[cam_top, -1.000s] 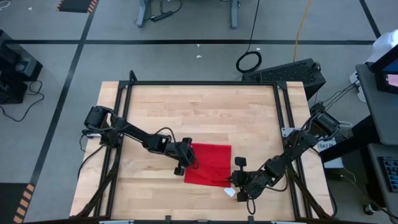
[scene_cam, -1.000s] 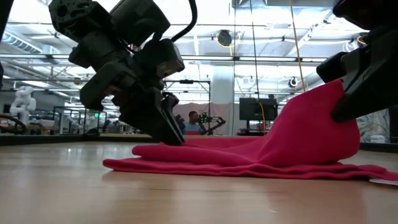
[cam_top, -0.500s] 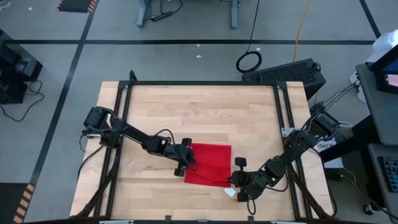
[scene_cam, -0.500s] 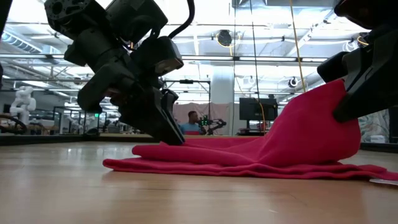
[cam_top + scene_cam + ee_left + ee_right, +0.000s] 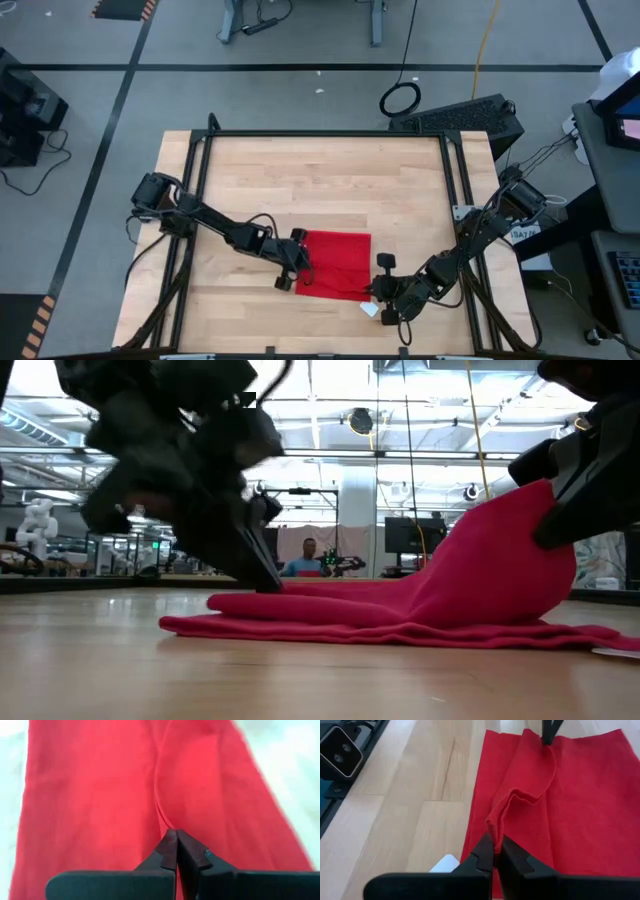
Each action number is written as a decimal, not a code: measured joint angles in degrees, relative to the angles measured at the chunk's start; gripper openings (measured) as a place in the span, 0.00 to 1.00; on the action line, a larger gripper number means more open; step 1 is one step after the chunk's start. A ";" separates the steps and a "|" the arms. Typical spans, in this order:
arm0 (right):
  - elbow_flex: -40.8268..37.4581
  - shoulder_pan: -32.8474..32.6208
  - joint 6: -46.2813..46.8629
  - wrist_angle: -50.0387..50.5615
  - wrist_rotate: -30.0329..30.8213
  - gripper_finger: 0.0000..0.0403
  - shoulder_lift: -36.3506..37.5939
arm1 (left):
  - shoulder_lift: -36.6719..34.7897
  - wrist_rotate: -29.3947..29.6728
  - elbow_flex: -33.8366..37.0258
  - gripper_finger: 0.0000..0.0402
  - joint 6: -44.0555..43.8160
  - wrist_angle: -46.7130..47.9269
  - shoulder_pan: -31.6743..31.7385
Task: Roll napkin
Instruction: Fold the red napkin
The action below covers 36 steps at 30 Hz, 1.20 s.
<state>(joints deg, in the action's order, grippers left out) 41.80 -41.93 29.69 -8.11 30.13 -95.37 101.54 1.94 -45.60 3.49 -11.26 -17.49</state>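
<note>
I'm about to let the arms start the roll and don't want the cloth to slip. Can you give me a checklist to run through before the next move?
1. Left end effector shut on the bright red thin fabric napkin at its left edge: ok.
2. Right end effector shut on a raised fold of the napkin at the near right corner: ok.
3. Napkin lifted on the right side, the rest lying flat on the light wooden table: ok.
4. Napkin fully on the table, away from its edges: ok.
5. White tag free of the fingers: ok.
6. Grip firm enough to hold through a roll: cannot tell.
</note>
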 joint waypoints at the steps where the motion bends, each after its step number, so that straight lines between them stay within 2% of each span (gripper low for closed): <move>1: 0.00 0.00 -0.45 -0.50 -0.02 0.01 0.00 | -0.64 0.04 -0.26 0.01 -0.06 0.51 -0.51; 9: 0.00 0.00 -2.11 -1.11 -0.07 0.01 0.00 | -7.25 1.33 -0.46 0.00 -0.18 1.44 -4.70; 15: 0.00 0.00 -2.94 -2.07 -0.17 0.01 0.00 | -8.09 1.35 -0.46 0.00 -3.29 2.03 -8.55; 20: 0.00 0.00 -5.02 -4.38 -1.76 0.01 0.00 | -8.07 1.45 -0.46 0.00 -9.38 3.95 -12.13; 24: 0.00 0.22 -4.55 -6.20 -5.24 0.01 0.00 | -8.07 6.52 -0.46 0.01 -14.57 4.21 -13.74; 26: 0.00 0.31 -3.61 -6.46 -5.37 0.01 0.00 | -8.07 10.00 -0.39 0.04 -17.04 4.90 -14.24; 36: 0.00 0.28 -2.86 -6.74 -6.49 0.01 0.00 | -7.35 16.52 1.01 0.31 -26.29 6.43 -19.00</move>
<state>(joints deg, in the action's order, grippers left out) 41.80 -41.65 26.83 -14.85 23.64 -95.37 94.19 18.46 -44.59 -22.80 -4.84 -36.50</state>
